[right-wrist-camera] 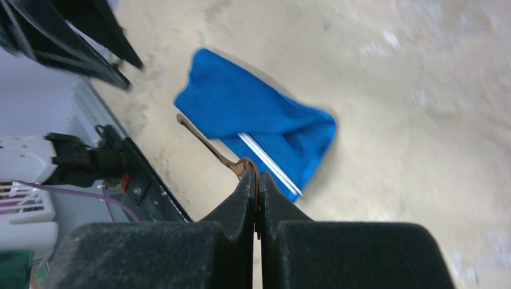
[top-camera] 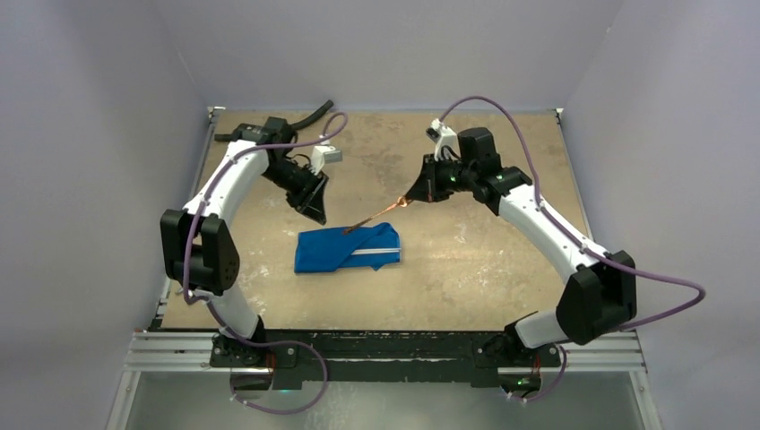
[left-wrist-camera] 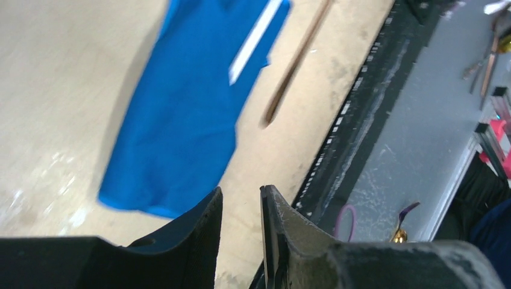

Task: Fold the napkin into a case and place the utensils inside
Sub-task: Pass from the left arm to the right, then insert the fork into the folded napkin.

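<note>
Tabletop [top-camera: 448,161]; silver utensil [top-camera: 375,252] half-hidden in case [top-camera: 332,255]

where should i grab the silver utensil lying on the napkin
The silver utensil's right end, at the napkin's right edge, looks barest. Come straight down, fingers straddling the thin strip: it lies flat on the cloth, so a side approach would likely snag fabric.

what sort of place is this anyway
Probably a robot lab test cell: left arm and right arm bolted to a metal rail, a worn tabletop, plain grey walls boxing it in.
</note>
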Motion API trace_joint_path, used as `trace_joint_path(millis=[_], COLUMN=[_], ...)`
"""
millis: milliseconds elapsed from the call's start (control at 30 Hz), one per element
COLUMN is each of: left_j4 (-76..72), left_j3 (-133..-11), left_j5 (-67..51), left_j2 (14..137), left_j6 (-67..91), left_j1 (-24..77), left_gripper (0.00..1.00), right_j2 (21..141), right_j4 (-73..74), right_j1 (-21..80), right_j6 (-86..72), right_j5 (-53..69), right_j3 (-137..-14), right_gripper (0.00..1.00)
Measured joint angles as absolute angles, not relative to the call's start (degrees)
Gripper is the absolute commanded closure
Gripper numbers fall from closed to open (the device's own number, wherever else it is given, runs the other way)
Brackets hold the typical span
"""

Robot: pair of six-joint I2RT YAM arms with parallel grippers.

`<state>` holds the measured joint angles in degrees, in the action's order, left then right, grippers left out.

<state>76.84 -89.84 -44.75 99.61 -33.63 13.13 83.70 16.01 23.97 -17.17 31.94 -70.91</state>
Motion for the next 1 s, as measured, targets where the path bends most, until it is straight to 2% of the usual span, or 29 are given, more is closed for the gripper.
trace_joint_path(millis=[167,433,1000], left_j4=[70.94,59.64,52.03], left_j3=[-84.05,-71.85,-64.1], left_j5=[-38.7,-28.23,-24.1], left_j2=[99.29,96.79,96.36], left_j6=[-32.01,-25.39,-25.15], left_j1=[7.53,7.62,7.51], left_gripper=[0.69,0.69,0.74], right_j2=[78.04,69.52,70.17], right_j4=[20.78,23.83,19.92], right_j1=[23.14,22.81,22.81], right_j6=[-19.03,-25.47,-32.56], right_j5=[24.69,16.45,14.2], right_j3=[-64.34,-56.71,-51.13], right_gripper=[1.0,1.0,1.0])
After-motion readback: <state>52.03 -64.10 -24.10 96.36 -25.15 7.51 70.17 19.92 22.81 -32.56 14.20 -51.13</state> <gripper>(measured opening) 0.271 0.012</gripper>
